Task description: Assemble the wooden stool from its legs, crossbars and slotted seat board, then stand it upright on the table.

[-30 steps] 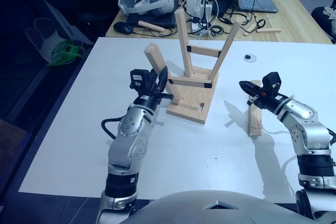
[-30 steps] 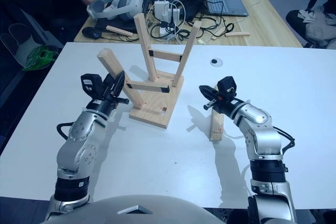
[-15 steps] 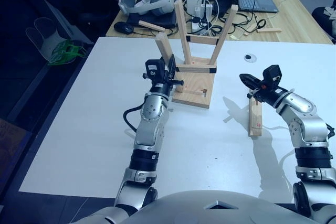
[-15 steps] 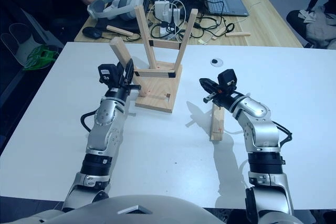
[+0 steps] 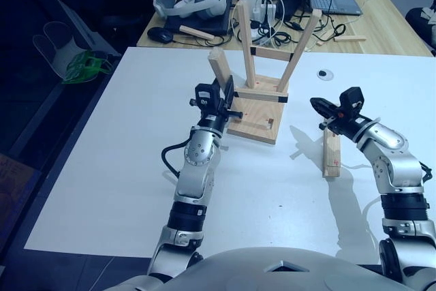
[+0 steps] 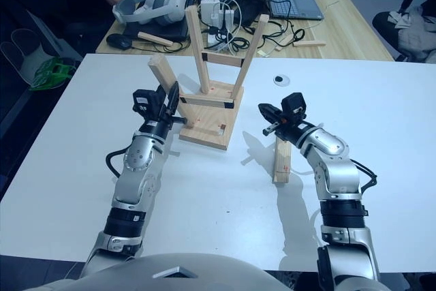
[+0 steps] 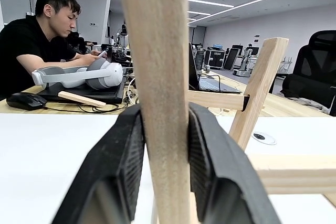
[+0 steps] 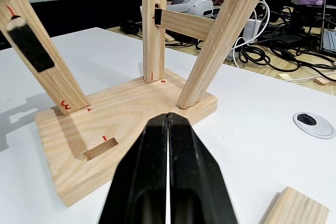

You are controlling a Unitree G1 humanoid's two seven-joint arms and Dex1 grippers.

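The stool stands upside down on the white table (image 5: 122, 168), its seat board (image 5: 257, 119) flat and three legs pointing up, joined by crossbars (image 5: 261, 93). One seat slot (image 8: 100, 148) is empty. My left gripper (image 5: 225, 93) is shut on the near-left leg (image 7: 157, 77), which sits between its black pads (image 7: 123, 166). My right gripper (image 5: 316, 105) is shut with nothing in it, to the right of the seat board and pointing towards it. A loose leg (image 5: 331, 152) lies flat on the table just below and behind it.
A round cable grommet (image 5: 325, 73) sits in the table right of the stool. Behind the table stands a wooden desk with a headset (image 5: 191, 1), laptops, cables and spare wood pieces (image 5: 196, 33). A green object (image 5: 85, 67) lies off the left edge.
My left arm has stretched forward, holding the leg, and the stool has moved away from me and to the right, its legs now more upright. The right gripper has hardly moved.
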